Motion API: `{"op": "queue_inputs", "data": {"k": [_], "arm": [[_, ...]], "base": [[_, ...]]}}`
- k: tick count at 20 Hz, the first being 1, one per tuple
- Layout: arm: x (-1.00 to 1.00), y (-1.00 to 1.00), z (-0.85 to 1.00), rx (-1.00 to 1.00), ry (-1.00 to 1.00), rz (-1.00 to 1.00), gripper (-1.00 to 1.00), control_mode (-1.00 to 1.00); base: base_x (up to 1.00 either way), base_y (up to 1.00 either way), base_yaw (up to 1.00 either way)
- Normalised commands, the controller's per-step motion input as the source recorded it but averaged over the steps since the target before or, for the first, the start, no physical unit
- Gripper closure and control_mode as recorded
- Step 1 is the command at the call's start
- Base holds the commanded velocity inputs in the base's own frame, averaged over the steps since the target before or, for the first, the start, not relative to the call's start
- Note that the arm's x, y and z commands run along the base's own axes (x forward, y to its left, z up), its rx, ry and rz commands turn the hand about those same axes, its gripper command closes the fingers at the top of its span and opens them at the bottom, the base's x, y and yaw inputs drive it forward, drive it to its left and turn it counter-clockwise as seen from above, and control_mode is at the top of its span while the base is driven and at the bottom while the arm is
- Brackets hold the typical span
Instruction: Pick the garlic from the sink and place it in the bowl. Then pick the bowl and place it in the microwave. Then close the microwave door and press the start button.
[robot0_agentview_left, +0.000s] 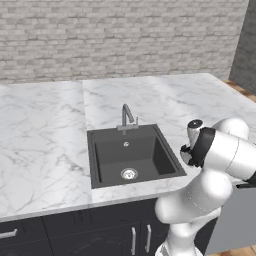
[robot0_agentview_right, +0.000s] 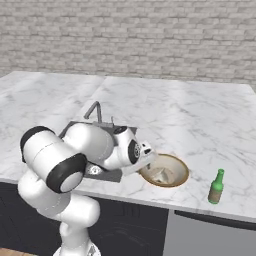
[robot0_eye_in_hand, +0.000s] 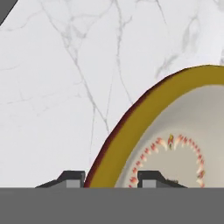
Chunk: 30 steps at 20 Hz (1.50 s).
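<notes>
bowl (robot0_agentview_right: 172, 172) near counter (robot0_agentview_right: 200, 130) front edge, open marble behind | gripper (robot0_eye_in_hand: 111, 178) fingers parted, straddling bowl rim, one inside, one outside | sink (robot0_agentview_left: 132, 155) beside

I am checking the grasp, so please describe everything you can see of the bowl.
The bowl is shallow and round, with a tan-brown rim and outside and a cream inside. In the hand view a ring of small red and white marks shows inside it. A pale lump lies in it in the right base view, but I cannot tell what it is. The bowl sits upright on the marble counter, right of the sink. The tool straddles its rim, one fingertip outside and one inside.
</notes>
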Motion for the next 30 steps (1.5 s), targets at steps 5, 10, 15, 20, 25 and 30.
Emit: {"op": "queue_inputs", "data": {"k": [5, 10, 15, 20, 25, 30], "arm": [[-0.72, 0.05, 0.84, -0.04, -0.03, 0.05, 1.00, -1.00], [-0.93, 0.30, 1.00, -0.04, -0.01, 0.20, 1.00, -1.00], [-1.00, 0.46, 1.00, -0.01, -0.03, 0.30, 1.00, -1.00], [-0.59, 0.75, 1.00, 0.00, 0.00, 0.40, 1.00, -1.00], [-0.29, 0.70, 1.00, -0.01, 0.00, 0.46, 1.00, -1.00], [-0.57, 0.18, 0.96, -0.17, -0.07, 0.31, 1.00, -1.00]], "base": [[0.00, 0.00, 0.00], [0.00, 0.00, 0.00], [0.00, 0.00, 0.00], [0.00, 0.00, 0.00], [0.00, 0.00, 0.00], [0.00, 0.00, 0.00]]}}
